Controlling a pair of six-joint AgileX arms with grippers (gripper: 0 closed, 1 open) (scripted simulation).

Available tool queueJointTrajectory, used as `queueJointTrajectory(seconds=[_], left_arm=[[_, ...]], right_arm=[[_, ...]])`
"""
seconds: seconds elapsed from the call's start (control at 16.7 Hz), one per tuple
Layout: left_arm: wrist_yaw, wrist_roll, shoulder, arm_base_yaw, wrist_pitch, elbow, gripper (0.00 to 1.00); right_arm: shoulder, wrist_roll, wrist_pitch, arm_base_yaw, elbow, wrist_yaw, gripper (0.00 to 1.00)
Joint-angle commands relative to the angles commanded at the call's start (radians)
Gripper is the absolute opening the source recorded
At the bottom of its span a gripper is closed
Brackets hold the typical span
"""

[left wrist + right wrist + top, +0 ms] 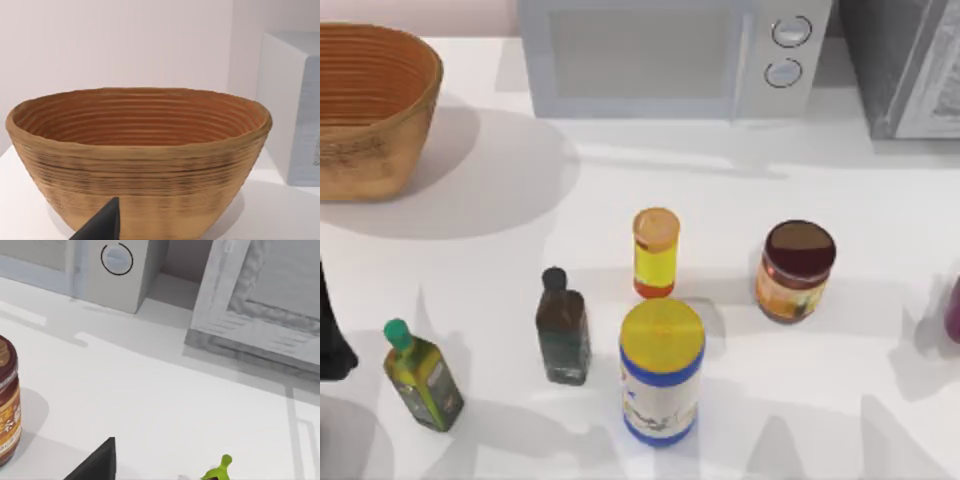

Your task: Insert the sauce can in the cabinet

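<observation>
Right of centre, squat round sauce can [795,271] (glossy maroon lid), boxy grey cabinet [905,65] behind, pincer states unclear.

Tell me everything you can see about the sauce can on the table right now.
The sauce can is a short, squat round jar with a dark maroon-brown lid, a red rim under it and an orange-brown label around the body. It stands upright on the white table, right of the slim yellow bottle and in front of the microwave. Nothing touches it but the table; no gripper holds it.
</observation>
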Motion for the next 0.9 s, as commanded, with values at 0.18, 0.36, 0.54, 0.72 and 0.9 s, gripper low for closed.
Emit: queueJointTrajectory(seconds=[0.18, 0.36, 0.54, 0.72, 0.9], left_arm=[[0.0, 0.0, 0.0, 0.0, 0.0, 0.0, 1.0], [0.0, 0.0, 0.0, 0.0, 0.0, 0.0, 1.0], [0.0, 0.0, 0.0, 0.0, 0.0, 0.0, 1.0], [0.0, 0.0, 0.0, 0.0, 0.0, 0.0, 1.0], [0.0, 0.0, 0.0, 0.0, 0.0, 0.0, 1.0]], right_arm=[[0.22, -0.172, -0.074, 0.001, 0.106, -0.093, 1.0], [0.473, -0.37, -0.159, -0.002, 0.234, -0.208, 1.0], [0.747, -0.582, -0.247, -0.008, 0.378, -0.346, 1.0], [1.026, -0.797, -0.333, -0.017, 0.528, -0.504, 1.0], [1.296, -1.003, -0.41, -0.029, 0.674, -0.679, 1.0]])
